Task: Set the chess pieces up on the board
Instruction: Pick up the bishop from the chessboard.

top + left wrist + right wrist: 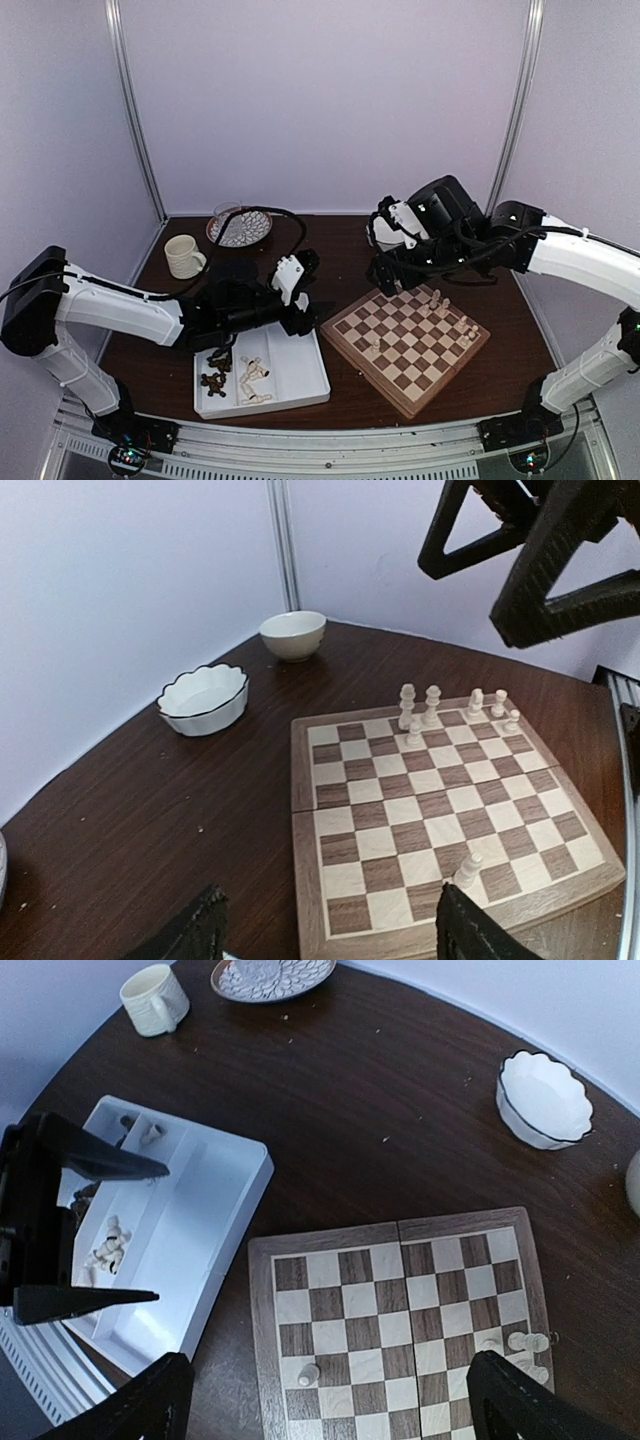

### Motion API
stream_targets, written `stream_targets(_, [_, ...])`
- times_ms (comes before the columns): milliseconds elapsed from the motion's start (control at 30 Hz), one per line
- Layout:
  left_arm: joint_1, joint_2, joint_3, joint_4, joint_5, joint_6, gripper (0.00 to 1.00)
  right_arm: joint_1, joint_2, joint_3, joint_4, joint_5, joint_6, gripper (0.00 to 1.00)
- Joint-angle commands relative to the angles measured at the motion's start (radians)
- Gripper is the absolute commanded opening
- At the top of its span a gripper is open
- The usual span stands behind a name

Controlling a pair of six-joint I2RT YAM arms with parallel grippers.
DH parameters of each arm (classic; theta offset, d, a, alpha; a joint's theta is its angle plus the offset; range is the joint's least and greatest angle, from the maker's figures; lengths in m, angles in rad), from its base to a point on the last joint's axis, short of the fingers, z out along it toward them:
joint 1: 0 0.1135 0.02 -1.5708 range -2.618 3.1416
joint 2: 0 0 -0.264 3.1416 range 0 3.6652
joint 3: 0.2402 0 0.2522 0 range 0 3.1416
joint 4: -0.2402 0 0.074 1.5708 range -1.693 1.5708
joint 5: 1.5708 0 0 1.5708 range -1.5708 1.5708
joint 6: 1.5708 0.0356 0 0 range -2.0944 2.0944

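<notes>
The board (405, 345) lies right of centre, one corner toward me. Several cream chess pieces (436, 297) stand along its far right edge, and a lone cream pawn (375, 346) stands near its left edge. My left gripper (303, 312) hovers open and empty between the tray and the board. In the left wrist view the pawn (467, 869) stands just ahead of the right finger of that gripper (330, 912). My right gripper (386, 274) hangs open and empty above the board's far corner. The right wrist view looks down past that gripper (328, 1380) onto the board (400, 1305) and the pawn (309, 1373).
A white three-compartment tray (300, 372) left of the board holds dark pieces (214, 377) and cream pieces (253, 381). A cream mug (184, 256) and a patterned plate (240, 228) stand at the back left. A scalloped white bowl (203, 698) and a cream bowl (293, 635) sit beyond the board.
</notes>
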Motion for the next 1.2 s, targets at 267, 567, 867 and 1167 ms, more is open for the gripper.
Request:
stream_targets(267, [0.003, -0.151, -0.159, -0.01, -0.234, 0.094, 0.72, -0.002, 0.366, 0.283, -0.363, -0.207, -0.152, 0.68])
stream_targets(567, [0.003, -0.206, -0.186, -0.023, -0.295, 0.082, 0.7, -0.001, 0.532, 0.35, -0.446, -0.186, -0.177, 0.5])
stream_targets(867, [0.002, -0.236, -0.203, -0.008, -0.293, 0.084, 0.7, 0.009, 0.559, 0.307, -0.462, -0.143, -0.182, 0.48])
stream_targets(1167, [0.003, -0.23, -0.202, -0.008, -0.295, 0.088, 0.7, 0.022, 0.593, 0.282, -0.452, -0.149, -0.193, 0.41])
